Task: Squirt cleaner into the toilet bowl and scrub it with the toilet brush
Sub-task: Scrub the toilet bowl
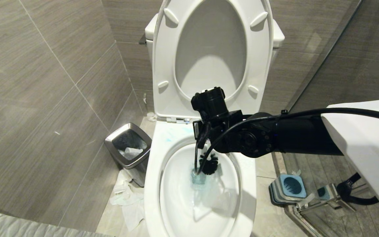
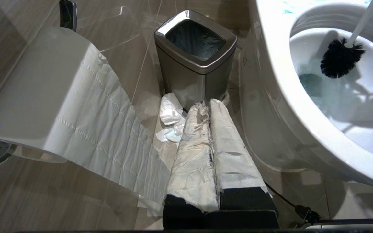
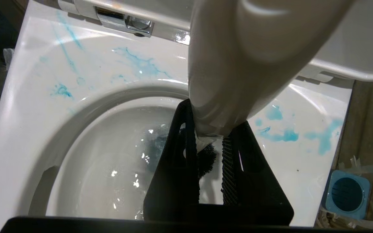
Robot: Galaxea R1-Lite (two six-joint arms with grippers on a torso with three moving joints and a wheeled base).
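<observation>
Right pincer (image 3: 210, 142) gripped the white handle of the toilet brush (image 1: 209, 163), poised above the toilet bowl (image 1: 153, 184). Below the pincer, the dark bristle head sat inside the bowl at the waterline. Turquoise cleaner (image 3: 141, 64) streaked the rim just beyond the pincer. Left pincer (image 2: 209, 129), paper-wrapped and closed, pointed toward a steel bin (image 2: 195, 61).

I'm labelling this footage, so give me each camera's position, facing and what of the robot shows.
Head view: high up, looking down at the toilet bowl; the right arm reaches in.
Left wrist view: low beside the steel bin, facing the floor; the left gripper, shut, shows.
Right wrist view: above the bowl, looking in; the right gripper clamps the toilet brush.
Shared: all show bowl and brush; head and right wrist show the blue holder.
</observation>
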